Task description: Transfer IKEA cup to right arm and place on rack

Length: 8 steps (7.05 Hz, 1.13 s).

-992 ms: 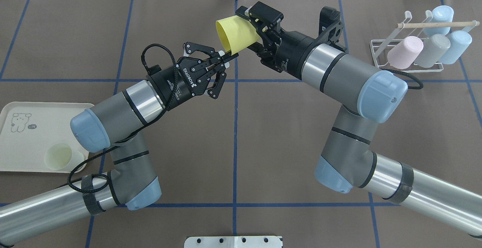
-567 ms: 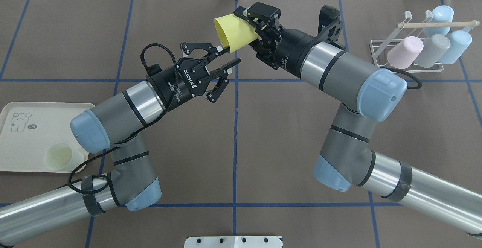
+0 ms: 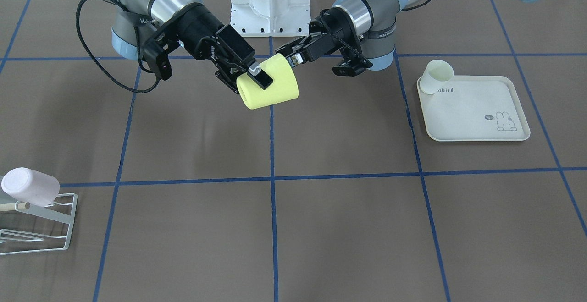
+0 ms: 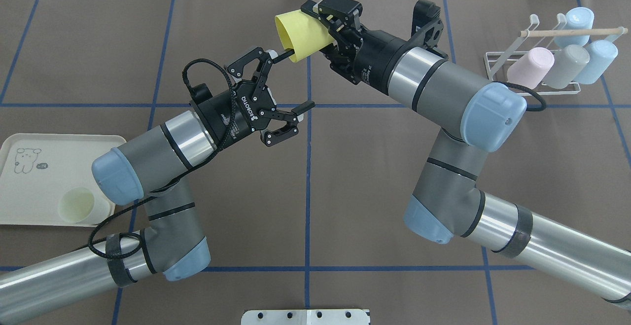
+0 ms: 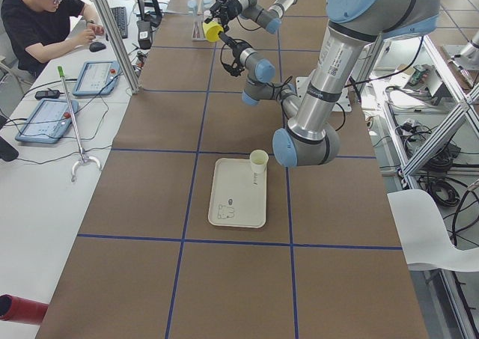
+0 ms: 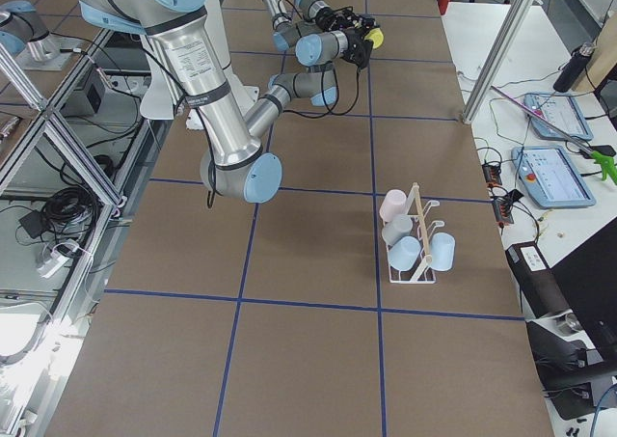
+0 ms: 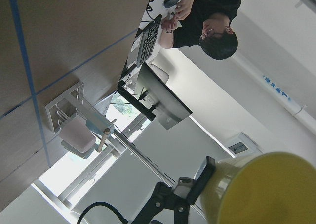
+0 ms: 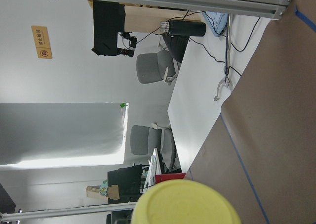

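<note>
- Now that the left gripper [image 4: 288, 79] has spread wide, from nearly closed on the rim a second ago, it grips nothing. The yellow cup [image 4: 300, 36] hangs in the air over the far middle of the table [image 4: 345, 177].
- The right gripper [image 4: 328, 29] alone carries the yellow cup, its fingers clamped across the base end. The cup lies sideways with its mouth toward the left arm, and has drifted a little further from it.
- The hand-over looks done; what remains is the carry to the rack [image 4: 542, 33] and the placing.
- One left finger [image 4: 266, 54] is right at the cup's mouth. I cannot tell whether it reaches inside, so it should probably back off before the cup swings away.
- The rack stands at the far right and already carries a pink cup [image 4: 530, 68], a grey cup [image 4: 569, 66] and two pale-blue cups [image 4: 596, 61]. A free prong is hard to make out.
- The tray [image 4: 74, 157] with its pale cup [image 4: 76, 205] sits well apart on the left, out of the way.
</note>
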Each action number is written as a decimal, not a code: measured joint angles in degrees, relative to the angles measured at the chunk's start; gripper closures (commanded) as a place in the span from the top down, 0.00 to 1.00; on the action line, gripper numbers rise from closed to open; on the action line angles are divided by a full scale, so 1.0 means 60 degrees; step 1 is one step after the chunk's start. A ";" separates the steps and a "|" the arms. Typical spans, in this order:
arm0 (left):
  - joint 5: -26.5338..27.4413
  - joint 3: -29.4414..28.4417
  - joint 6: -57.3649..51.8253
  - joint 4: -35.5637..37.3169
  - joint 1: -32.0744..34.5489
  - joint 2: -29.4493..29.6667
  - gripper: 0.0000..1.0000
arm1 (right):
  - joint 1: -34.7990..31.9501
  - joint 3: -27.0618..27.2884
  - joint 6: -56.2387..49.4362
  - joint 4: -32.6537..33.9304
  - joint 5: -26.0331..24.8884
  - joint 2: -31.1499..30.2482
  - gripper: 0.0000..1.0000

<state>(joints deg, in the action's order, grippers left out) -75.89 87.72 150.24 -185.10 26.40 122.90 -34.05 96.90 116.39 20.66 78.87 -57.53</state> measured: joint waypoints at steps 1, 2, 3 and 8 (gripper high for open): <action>-0.0026 0.0062 -0.0035 -0.0020 0.0037 -0.0048 1.00 | -0.0194 -0.0009 0.0015 -0.0001 0.0045 -0.0020 0.00; -0.0080 0.0209 -0.0208 -0.0030 0.0069 -0.0168 1.00 | -0.0470 -0.0017 0.0015 -0.0001 0.0175 -0.0097 0.00; -0.0133 0.0477 -0.0635 -0.0016 0.0124 -0.0393 1.00 | -0.0838 -0.0025 -0.0002 0.0002 0.0462 -0.0235 0.00; -0.3226 0.1403 -0.2168 0.0521 0.2739 -0.2103 1.00 | -0.2678 -0.0068 -0.2617 0.0287 0.1494 -0.1950 0.00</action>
<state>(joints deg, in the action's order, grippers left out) -95.25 96.14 137.23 -181.98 42.84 110.29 -50.12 96.50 100.69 22.38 87.83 -69.23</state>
